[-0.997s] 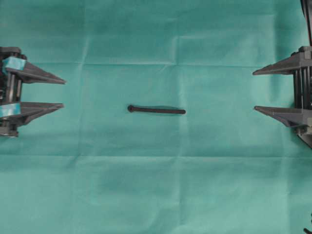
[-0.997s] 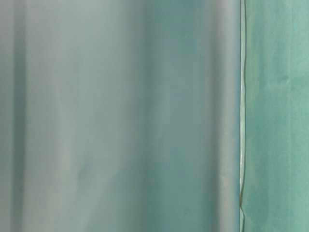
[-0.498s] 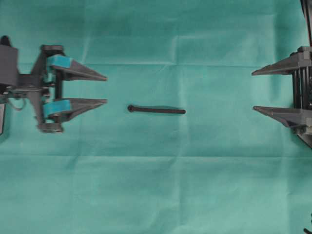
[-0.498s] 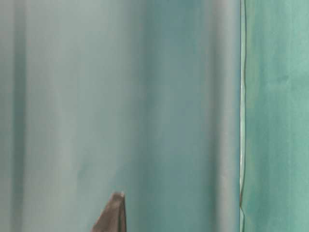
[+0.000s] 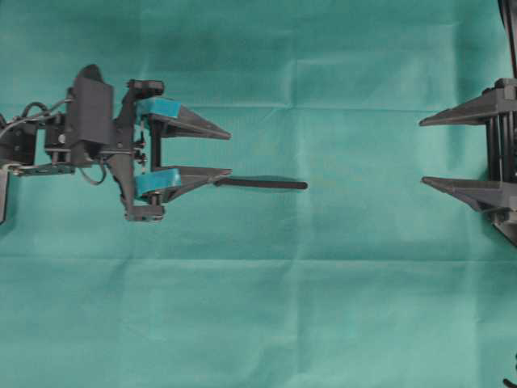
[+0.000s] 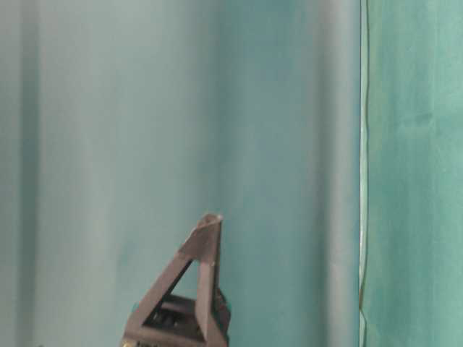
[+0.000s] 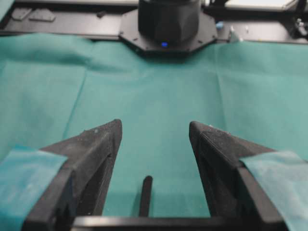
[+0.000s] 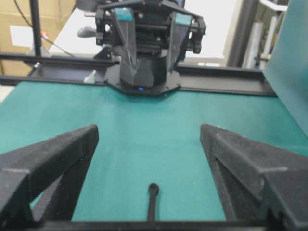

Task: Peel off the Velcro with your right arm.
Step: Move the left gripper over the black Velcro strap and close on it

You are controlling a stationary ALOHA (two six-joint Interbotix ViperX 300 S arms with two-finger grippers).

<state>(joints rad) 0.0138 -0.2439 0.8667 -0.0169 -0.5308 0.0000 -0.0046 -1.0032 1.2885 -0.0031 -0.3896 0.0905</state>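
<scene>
Your strap [image 5: 262, 183] lies flat at the centre of the frame, long axis running left to right, its left end tucked under the lower jaw of the left gripper [image 5: 229, 153], which stands wide apart and holds nothing. Your right gripper [image 5: 421, 150], at the right edge, is well apart from the strap's free end, also spread wide and empty.
</scene>
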